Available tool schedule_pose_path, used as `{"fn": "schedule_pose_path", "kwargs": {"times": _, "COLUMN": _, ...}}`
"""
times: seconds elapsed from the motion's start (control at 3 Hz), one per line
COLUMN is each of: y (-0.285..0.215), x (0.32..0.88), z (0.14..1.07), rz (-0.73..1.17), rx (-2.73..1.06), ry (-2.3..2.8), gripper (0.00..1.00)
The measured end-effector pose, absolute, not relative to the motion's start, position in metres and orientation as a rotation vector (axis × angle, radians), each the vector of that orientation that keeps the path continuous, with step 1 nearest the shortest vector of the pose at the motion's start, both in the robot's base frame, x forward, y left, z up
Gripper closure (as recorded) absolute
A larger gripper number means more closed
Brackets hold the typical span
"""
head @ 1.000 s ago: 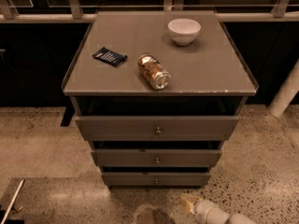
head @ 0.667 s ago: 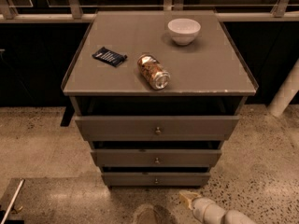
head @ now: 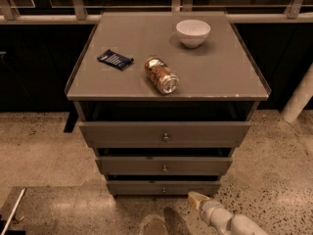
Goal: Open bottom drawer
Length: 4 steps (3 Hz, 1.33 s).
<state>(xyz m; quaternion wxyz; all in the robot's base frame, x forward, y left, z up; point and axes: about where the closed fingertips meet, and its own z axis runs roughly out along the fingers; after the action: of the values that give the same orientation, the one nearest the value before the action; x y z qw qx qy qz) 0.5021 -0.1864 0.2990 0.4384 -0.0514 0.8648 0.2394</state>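
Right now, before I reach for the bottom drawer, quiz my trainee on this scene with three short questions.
1. True or false: the gripper rests on the bottom drawer knob.
2. The can on the cabinet top is: A lying on its side; B standing upright; C crushed flat.
3. Fill in: the drawers under that top number ___.

Key: 1 false, it sits low and right of the knob; 2 A; 3 three.

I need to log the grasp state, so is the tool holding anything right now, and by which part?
Nothing is held: the tool hangs low in front of the bottom drawer, to the right of its knob and apart from it.
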Motion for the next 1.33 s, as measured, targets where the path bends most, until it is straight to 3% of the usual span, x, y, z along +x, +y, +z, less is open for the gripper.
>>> {"fn": "schedule_pose_path", "kwargs": {"times": 0.67, "y": -0.188, "x": 0.512, "z": 0.293, "rz": 0.582, "rx": -0.115, "ry": 2.147, "gripper": 1.00}}
{"fn": "schedule_pose_path", "kwargs": {"times": 1.33, "y": -0.213, "x": 0.555, "z": 0.275, "rz": 0.519, "rx": -0.040, "ry": 2.104, "gripper": 1.00}}
